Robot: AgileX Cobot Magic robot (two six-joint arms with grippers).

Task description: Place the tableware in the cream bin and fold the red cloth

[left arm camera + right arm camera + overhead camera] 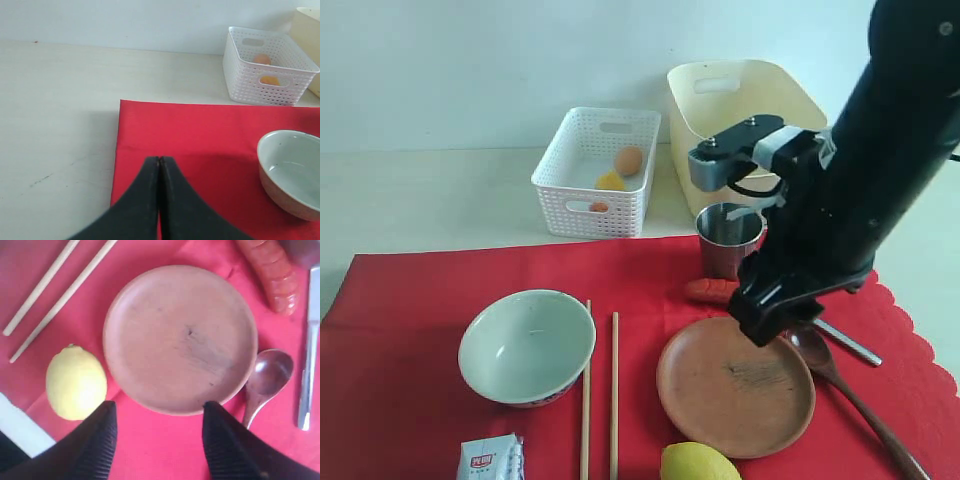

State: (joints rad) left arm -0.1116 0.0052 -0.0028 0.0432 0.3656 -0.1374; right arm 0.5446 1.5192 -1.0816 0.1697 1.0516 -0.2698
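While left pincer (159, 161) sits clenched over red cloth (200, 135), right pincer (160, 409) hangs spread above brown plate (180, 335).

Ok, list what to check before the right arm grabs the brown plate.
1. Right gripper jaws open: ok.
2. Brown plate bare: ok.
3. Lemon off the plate: ok, close beside it.
4. Wooden spoon clear of the rim: cannot tell, its bowl lies right by it.
5. Cream bin has room: ok where it shows; the arm hides part.
6. Left gripper away from the plate: ok, shut over the red cloth's edge.
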